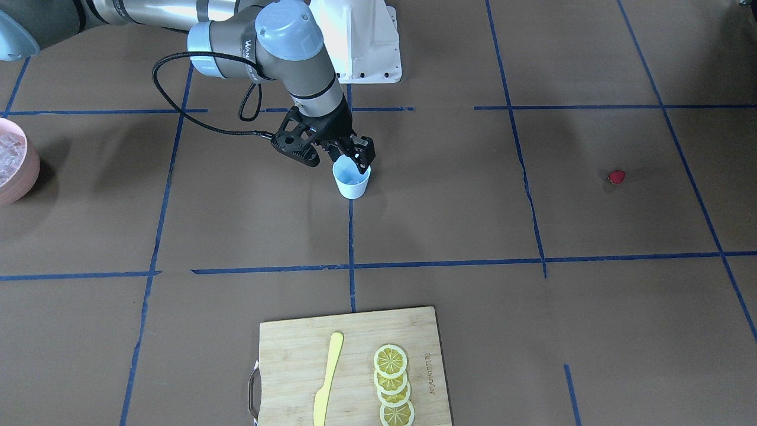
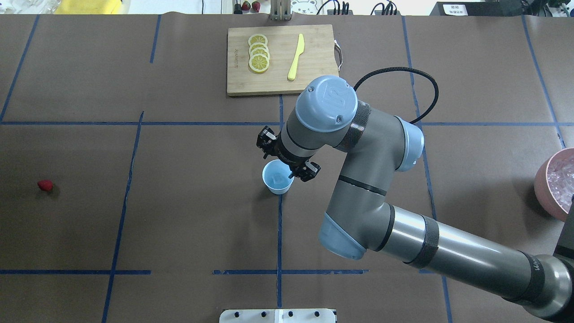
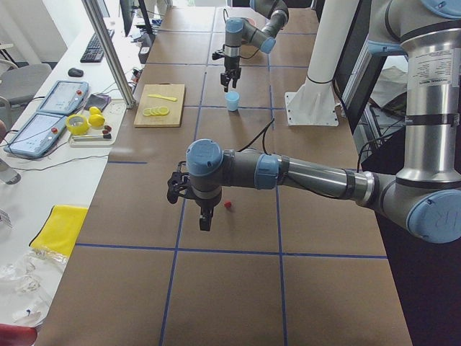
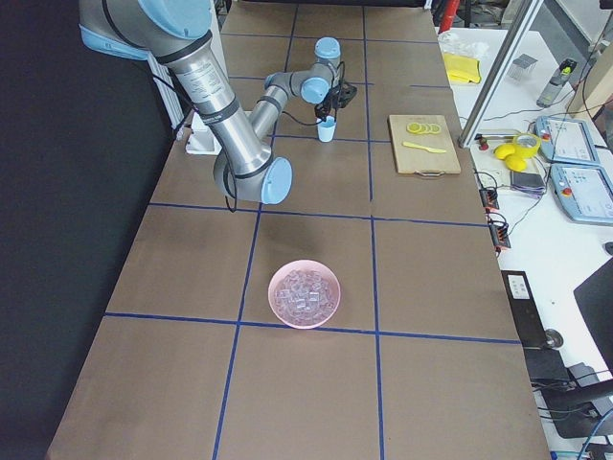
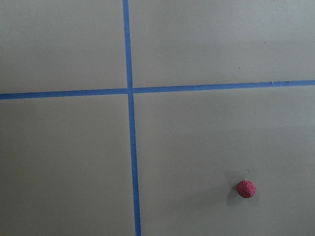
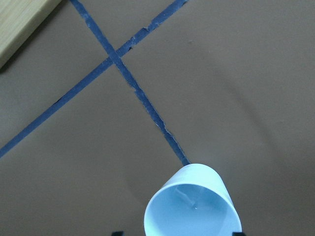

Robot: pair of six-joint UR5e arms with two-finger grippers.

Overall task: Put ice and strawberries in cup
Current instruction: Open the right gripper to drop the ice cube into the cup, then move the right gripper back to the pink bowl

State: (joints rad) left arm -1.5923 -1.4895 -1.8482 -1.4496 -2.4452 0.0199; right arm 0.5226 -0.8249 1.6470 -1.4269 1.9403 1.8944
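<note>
The pale blue cup (image 1: 352, 181) stands near the table's middle, also seen from above (image 2: 278, 178) and in the right wrist view (image 6: 192, 204). My right gripper (image 1: 353, 161) hangs just over its rim, open, with its fingers spread to either side. One clear ice cube (image 6: 189, 197) lies inside the cup. More ice (image 4: 305, 292) fills the pink bowl (image 4: 287, 316). The strawberry (image 2: 45, 185) lies alone on the table, and the left wrist view shows it (image 5: 246, 189). My left gripper (image 3: 205, 220) hovers beside the strawberry (image 3: 228, 205); I cannot tell whether it is open or shut.
A wooden cutting board (image 2: 314, 76) at the far edge carries lemon slices (image 2: 258, 53) and a yellow knife (image 2: 296, 57). The pink bowl (image 2: 545, 188) sits at the table's right edge. Blue tape lines cross the brown mat.
</note>
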